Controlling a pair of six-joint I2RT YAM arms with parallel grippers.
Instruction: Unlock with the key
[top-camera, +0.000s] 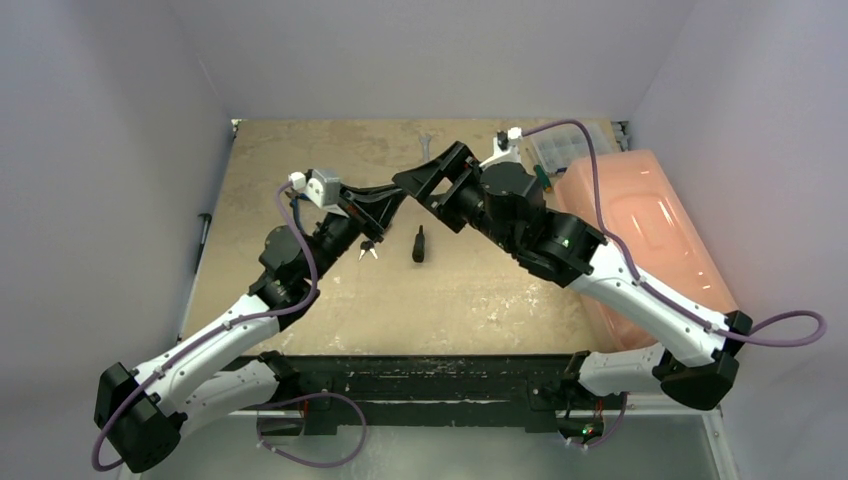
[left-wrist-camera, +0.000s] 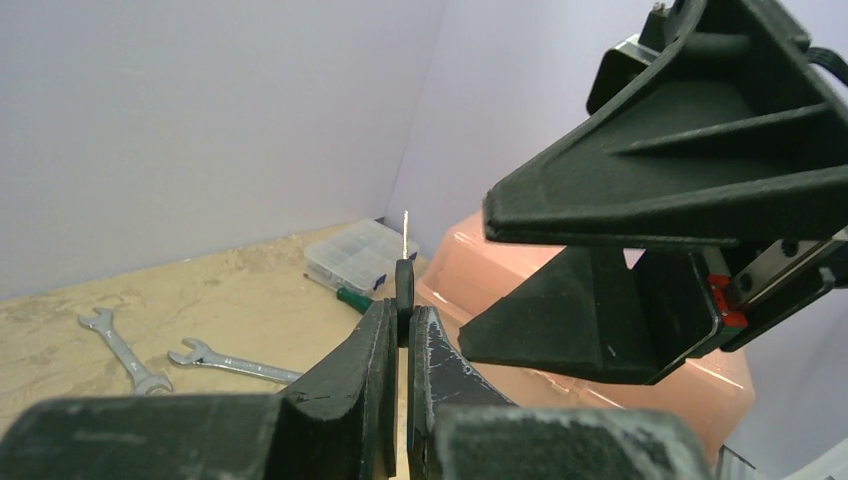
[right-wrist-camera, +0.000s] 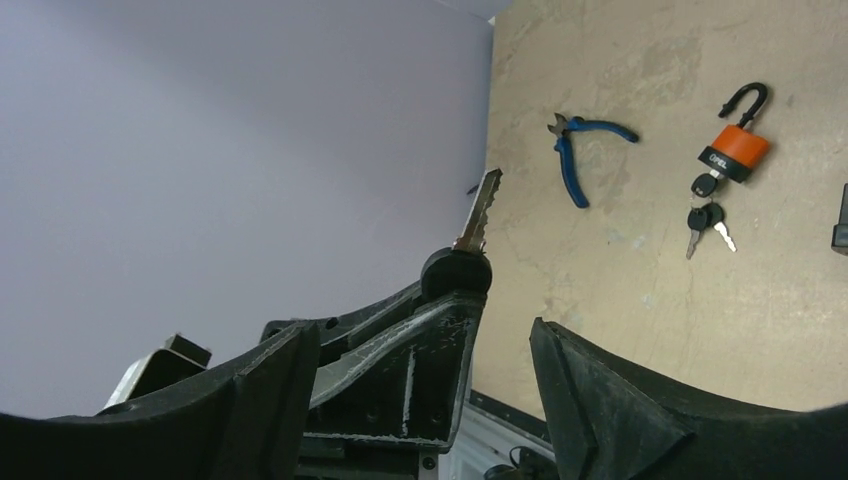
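— How is the left gripper (left-wrist-camera: 402, 316) set?

— Its jaws are drawn almost together. A key (right-wrist-camera: 457, 272) is pinched between them by its black head, and the toothed blade is left standing free above the fingertips.

— And the other arm?

— The right gripper (left-wrist-camera: 480, 275) is held wide open with nothing in it. It is brought up just beside the key, which is framed between its fingers in its own wrist view. No contact can be made out.

— Where is the lock?

— An orange padlock (right-wrist-camera: 735, 148) is laid flat on the table (right-wrist-camera: 600, 300), well apart from both grippers. A bunch of keys (right-wrist-camera: 705, 215) is gathered at its base and blue pliers (right-wrist-camera: 580, 160) are laid near it. Whether the shackle is latched cannot be told, nor whether one of that bunch is seated in the keyway.

— Which step is in hand?

— The key is judged to be offered in mid-air for a handover or regrip. Insertion is not yet begun.

— What is called for next?

— Probably a careful closing on the exposed blade, so that the key is not knocked askew. The blade must then be lined up with the keyway. The padlock is loose, so bracing by the spare gripper is likely needed.
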